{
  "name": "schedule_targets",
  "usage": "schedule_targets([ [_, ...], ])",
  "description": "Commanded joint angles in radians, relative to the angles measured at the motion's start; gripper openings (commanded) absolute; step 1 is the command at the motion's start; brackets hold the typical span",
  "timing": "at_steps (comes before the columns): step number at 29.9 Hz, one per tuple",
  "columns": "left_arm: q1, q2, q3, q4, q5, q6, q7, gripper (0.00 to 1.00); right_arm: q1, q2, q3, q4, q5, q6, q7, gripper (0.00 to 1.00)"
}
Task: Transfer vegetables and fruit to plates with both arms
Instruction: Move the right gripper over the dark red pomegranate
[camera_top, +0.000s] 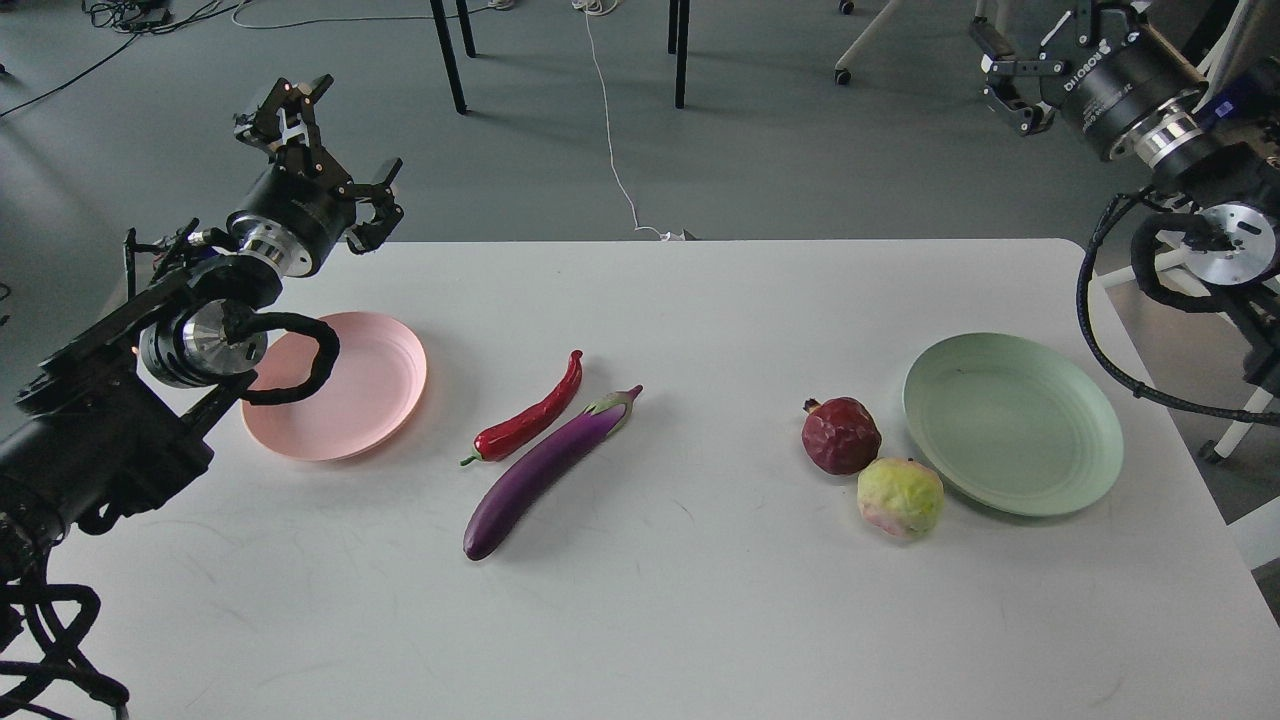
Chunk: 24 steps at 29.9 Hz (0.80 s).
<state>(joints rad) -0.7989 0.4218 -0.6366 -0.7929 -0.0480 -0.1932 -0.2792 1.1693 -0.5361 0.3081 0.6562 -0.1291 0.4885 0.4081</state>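
Observation:
A purple eggplant (548, 468) and a red chili pepper (532, 412) lie side by side at the table's middle. A dark red pomegranate (841, 435) and a yellow-green fruit (900, 497) sit just left of the mint green plate (1040, 470). The pink plate (370, 385) lies at the left, partly hidden by my left arm's cable. My left gripper (325, 150) is open and empty, raised over the table's far left corner beyond the pink plate. My right gripper (1040, 45) is open and empty, high at the top right, partly cut off by the view's edge.
The white table (700, 620) ends at a rounded corner on the far right. Beyond the far edge are chair legs (450, 60), a white cable (610, 130) on the grey floor, and a wheeled chair base (990, 60).

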Motion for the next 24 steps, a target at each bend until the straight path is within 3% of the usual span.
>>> schedule_targets([
  [1, -0.002, 0.009, 0.0, -0.003, -0.001, -0.012, 0.002, 0.98, 0.14, 0.013, -0.206, 0.045, -0.151, 0.0, 0.001, 1.0],
  [12, 0.004, 0.106, 0.003, -0.003, -0.003, -0.081, 0.002, 0.98, 0.424, 0.174, -0.82, 0.17, -0.613, 0.0, 0.009, 0.99],
  [17, 0.006, 0.106, 0.006, -0.003, -0.001, -0.084, 0.003, 0.98, 0.454, 0.269, -0.952, 0.168, -0.71, 0.0, 0.011, 0.98],
  [24, 0.006, 0.103, 0.011, -0.005, -0.001, -0.086, 0.006, 0.98, 0.411, 0.295, -1.11, 0.169, -0.866, 0.0, 0.02, 0.97],
])
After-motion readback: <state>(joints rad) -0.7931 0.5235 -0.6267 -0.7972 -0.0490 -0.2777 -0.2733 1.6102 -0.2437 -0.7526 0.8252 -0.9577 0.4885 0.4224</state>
